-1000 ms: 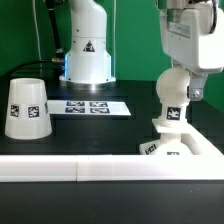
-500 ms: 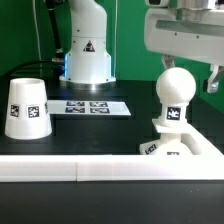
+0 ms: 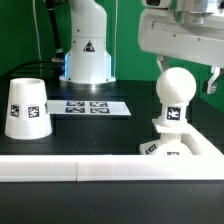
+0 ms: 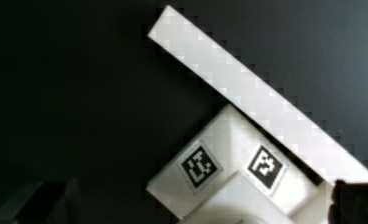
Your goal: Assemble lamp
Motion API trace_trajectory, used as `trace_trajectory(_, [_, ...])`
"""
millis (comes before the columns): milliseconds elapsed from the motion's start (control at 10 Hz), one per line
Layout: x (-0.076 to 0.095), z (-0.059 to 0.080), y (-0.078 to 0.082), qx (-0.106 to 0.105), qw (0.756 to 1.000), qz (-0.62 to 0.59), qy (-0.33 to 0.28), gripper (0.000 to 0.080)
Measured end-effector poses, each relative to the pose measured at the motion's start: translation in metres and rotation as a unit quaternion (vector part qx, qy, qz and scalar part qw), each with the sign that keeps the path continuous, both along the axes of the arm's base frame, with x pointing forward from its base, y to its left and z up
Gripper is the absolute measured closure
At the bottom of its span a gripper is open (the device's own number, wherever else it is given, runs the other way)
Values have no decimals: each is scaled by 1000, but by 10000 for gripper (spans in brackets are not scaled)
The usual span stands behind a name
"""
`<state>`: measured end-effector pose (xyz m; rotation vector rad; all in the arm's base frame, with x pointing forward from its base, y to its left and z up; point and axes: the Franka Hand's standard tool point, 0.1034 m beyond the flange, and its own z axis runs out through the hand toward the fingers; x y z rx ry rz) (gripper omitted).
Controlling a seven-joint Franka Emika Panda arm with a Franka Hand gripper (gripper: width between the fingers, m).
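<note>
The white bulb [image 3: 175,92] stands upright on the flat square base [image 3: 190,148] at the exterior view's right. My gripper [image 3: 187,70] hangs around the bulb's ball top, open and holding nothing. Both fingers show beside the ball and are apart from it. The white cone shade [image 3: 27,108] stands alone at the exterior view's left. In the wrist view the tagged base [image 4: 225,165] lies below my gripper [image 4: 199,212], with the dark fingers [image 4: 48,205] spread wide at either side.
The marker board [image 3: 92,106] lies flat behind the parts, in front of the arm's white pedestal [image 3: 86,50]. A long white rail [image 3: 70,170] runs along the table's front; it also crosses the wrist view [image 4: 252,90].
One second ago my gripper was down around the bulb's ball. It has turned and stayed open around it. The bulb stays upright on the base.
</note>
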<state>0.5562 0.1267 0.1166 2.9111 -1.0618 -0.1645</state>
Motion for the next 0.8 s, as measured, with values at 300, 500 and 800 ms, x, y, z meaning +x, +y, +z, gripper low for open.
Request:
trace_trajectory(300, [-5,-2,-30,13,998,55,2,101])
trace_trajectory(500, [-5,-3,-25,14,998,62,2,101])
trace_trajectory(800, [-6,-6,-49,10,987,162,7,101])
